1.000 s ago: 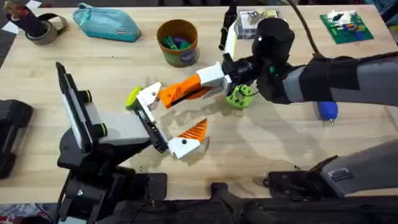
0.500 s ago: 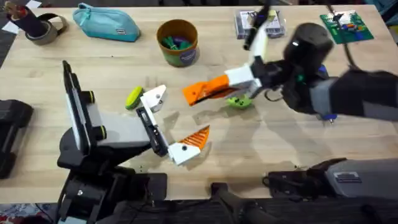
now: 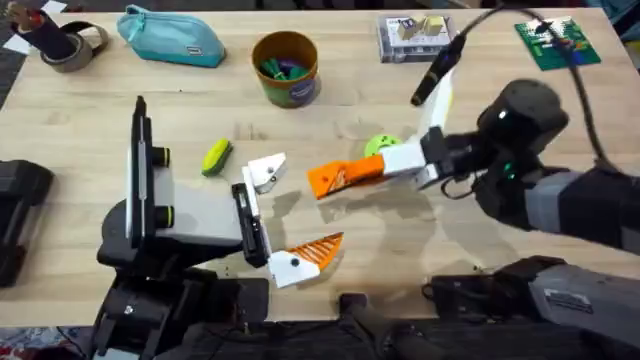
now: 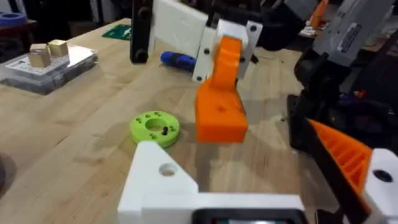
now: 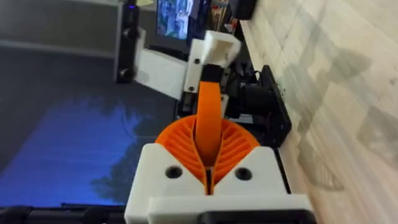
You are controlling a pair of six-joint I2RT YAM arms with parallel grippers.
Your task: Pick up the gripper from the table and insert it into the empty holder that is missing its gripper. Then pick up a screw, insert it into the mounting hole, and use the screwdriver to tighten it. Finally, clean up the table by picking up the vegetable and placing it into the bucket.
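The right gripper, clamped on the orange finger, has pulled back from the holder. Insertion remains undone. Left jaws: cannot tell.

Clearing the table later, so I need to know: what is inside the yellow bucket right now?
In the overhead view, the bucket holds small green and purple items near its front wall. What lies beneath them is hidden. The vegetable is still on the table.

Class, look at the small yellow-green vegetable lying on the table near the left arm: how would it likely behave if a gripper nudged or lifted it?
The vegetable looks small and oblong, so it is probably light. Its rounded form suggests it may roll sideways when nudged. It looks smooth, so possibly slippery.
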